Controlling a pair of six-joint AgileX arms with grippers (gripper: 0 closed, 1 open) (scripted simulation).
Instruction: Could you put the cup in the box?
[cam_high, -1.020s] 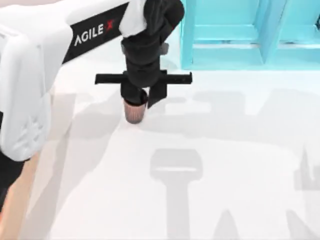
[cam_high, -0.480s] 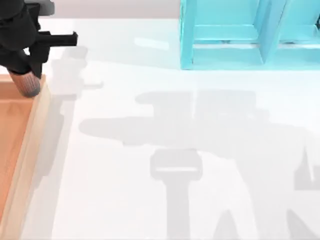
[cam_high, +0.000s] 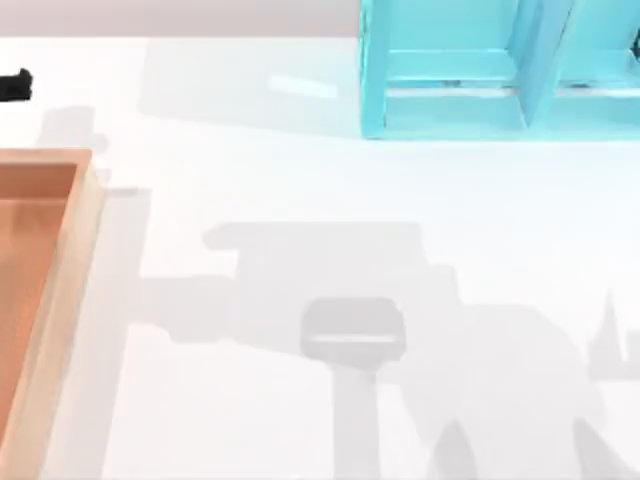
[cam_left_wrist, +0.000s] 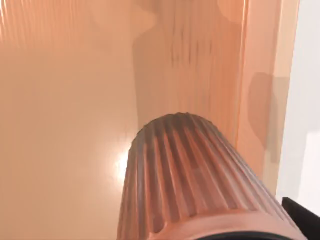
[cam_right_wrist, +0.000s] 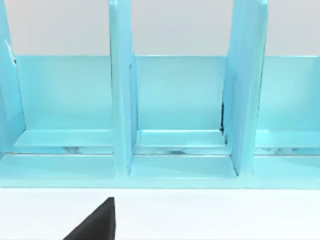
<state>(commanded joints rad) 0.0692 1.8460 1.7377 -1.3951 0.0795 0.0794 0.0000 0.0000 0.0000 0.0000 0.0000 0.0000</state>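
White tabletop (cam_high: 300, 200) with a turquoise shelf unit (cam_high: 500, 70) at the far side; the box (cam_high: 60, 300) sat at the table's left edge, tan rim, orange-brown floor. Left gripper (cam_high: 12, 87) was barely in frame at the far left of the top view, just a black tip beyond the box's far corner. In the left wrist view the cup (cam_left_wrist: 195, 185) hung straight out from that gripper, ribbed sides visible, its long axis running away from the wrist toward the box floor (cam_left_wrist: 65, 100), with the box's inner wall (cam_left_wrist: 260, 90) just beside it. The jaws looked closed on the cup near its rim, judging by how it sat fixed against the camera, though the fingers themselves were mostly hidden. So the cup was over the box interior, apparently not touching the floor; likely next: lower and release. Right gripper (cam_right_wrist: 95, 222) was parked facing the shelf unit, one dark fingertip visible; couldn't tell its opening. No readable writing or labels.
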